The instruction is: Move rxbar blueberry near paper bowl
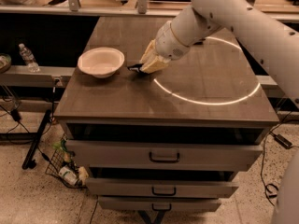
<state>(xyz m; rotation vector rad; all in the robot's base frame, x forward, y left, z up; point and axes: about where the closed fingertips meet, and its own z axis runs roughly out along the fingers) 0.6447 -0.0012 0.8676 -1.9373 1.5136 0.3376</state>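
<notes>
The paper bowl (101, 62) is off-white, round and shallow, and stands at the left of the table top. My gripper (141, 68) is just right of the bowl, low over the table. It is shut on the rxbar blueberry (135, 68), a small dark flat bar that sticks out of the fingertips toward the bowl. The bar's end is a short gap from the bowl's rim. Most of the bar is hidden by the tan fingers (152, 62), and I cannot tell whether it touches the table.
The brown table top (140, 101) has a bright ring of light (210, 99) on its right half. Drawers (164, 157) are below the front edge. A water bottle (28, 56) stands on a ledge to the left. My arm (224, 17) crosses the right rear.
</notes>
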